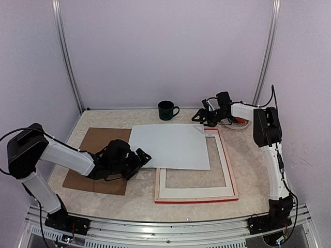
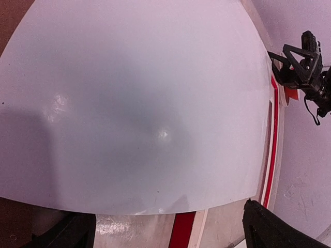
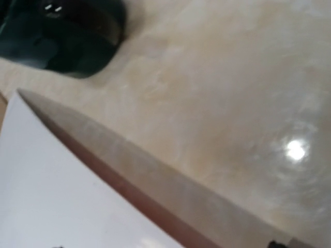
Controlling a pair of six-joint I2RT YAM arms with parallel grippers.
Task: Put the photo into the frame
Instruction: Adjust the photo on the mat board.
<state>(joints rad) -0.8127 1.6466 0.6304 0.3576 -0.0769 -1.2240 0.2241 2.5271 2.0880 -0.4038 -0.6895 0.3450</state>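
The left claw (image 1: 144,157) stood with its fingers wide apart, low at the near left edge of the photo (image 1: 170,144). The right claw (image 1: 198,117) hovered over the far right corner of the frame (image 1: 196,200), by the photo's curled corner; its jaws were well apart. The photo lay white back up across the frame's far left part, overhanging its left side. Left of the frame lay a brown backing board (image 1: 95,150), and beyond the frame a dark green mug (image 1: 166,110) stood on the table (image 1: 258,165).

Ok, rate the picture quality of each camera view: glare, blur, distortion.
Top external: sharp, evenly lit, soft shadows only. Left wrist: wide-angle lens bows the edges of the photo, a small glare spot and a grey shadow on it. Right wrist: blurred throughout, mug out of focus, bright glare spot on the table.
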